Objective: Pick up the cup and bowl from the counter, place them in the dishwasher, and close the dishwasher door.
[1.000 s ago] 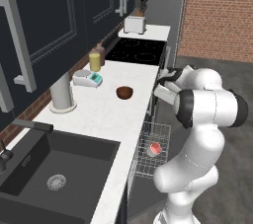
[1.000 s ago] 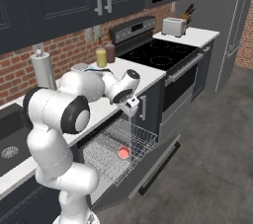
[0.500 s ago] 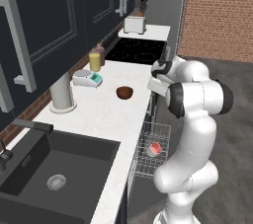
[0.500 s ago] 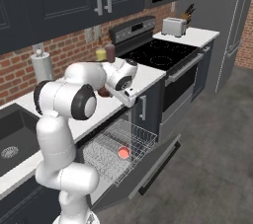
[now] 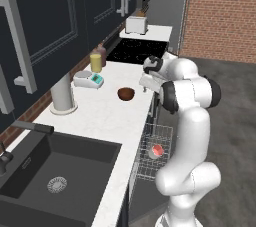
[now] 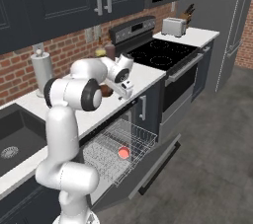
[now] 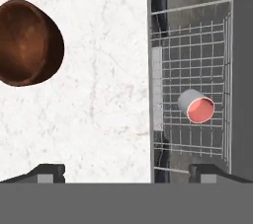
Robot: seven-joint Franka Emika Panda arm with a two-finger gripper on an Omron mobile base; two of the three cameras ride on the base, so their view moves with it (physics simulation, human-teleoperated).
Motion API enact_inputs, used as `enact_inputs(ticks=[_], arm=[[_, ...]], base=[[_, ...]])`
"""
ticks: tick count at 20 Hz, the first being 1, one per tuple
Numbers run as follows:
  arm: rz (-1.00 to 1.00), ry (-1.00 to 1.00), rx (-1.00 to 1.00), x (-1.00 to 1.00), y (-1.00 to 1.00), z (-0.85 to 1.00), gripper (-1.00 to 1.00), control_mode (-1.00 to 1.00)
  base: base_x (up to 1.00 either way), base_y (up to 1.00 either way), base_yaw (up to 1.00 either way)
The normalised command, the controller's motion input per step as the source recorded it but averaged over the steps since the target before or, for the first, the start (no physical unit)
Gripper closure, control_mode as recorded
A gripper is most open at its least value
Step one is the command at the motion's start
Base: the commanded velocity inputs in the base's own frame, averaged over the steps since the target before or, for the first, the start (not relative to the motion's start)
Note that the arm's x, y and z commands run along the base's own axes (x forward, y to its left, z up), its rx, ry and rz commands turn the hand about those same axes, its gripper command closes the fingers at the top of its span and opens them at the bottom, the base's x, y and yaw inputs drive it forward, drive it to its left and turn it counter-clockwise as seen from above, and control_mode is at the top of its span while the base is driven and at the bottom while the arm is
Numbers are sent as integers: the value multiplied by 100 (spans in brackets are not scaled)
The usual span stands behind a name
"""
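- White speckled stone of the counter (image 5: 107,108) is seen in the left base view, with the dark reddish-brown bowl (image 5: 126,93) set near its front edge, well short of the cooktop (image 5: 137,49)
- In the same view the gripper (image 5: 145,82) is held over the counter's front edge, just beside the bowl and apart from it; below that edge the cup (image 5: 158,150) stands in the pulled-out wire rack (image 5: 154,152) of the dishwasher
- In the right base view the dishwasher door (image 6: 148,168) is seen dropped open below the rack (image 6: 120,148), and the cup (image 6: 123,153) is seen as a red spot near the rack's middle; the gripper (image 6: 125,89) is poised over the counter's front edge
- In the hand view the bowl (image 7: 28,42) is seen upright on the counter (image 7: 108,94), back from its front edge, and the cup (image 7: 196,106) stands upright in the rack (image 7: 197,55), its salmon inside showing
- The fingertips (image 7: 47,172) are spread wide apart, with nothing between them
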Motion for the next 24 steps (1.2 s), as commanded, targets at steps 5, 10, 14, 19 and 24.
enact_inputs(ticks=[5, 10, 14, 19, 24], arm=[[0, 5, -12, 45, 60, 0, -100, -100], [0, 3, -11, 13, 47, -5, -100, -100], [0, 0, -7, 9, 21, -20, -100, -100], [0, 1, -3, 30, 0, -23, -100, -100], [0, 0, -1, 42, 0, -17, -100, -100]], base=[[0, 0, 0], [0, 0, 0], [0, 0, 0], [0, 0, 0], [0, 0, 0]])
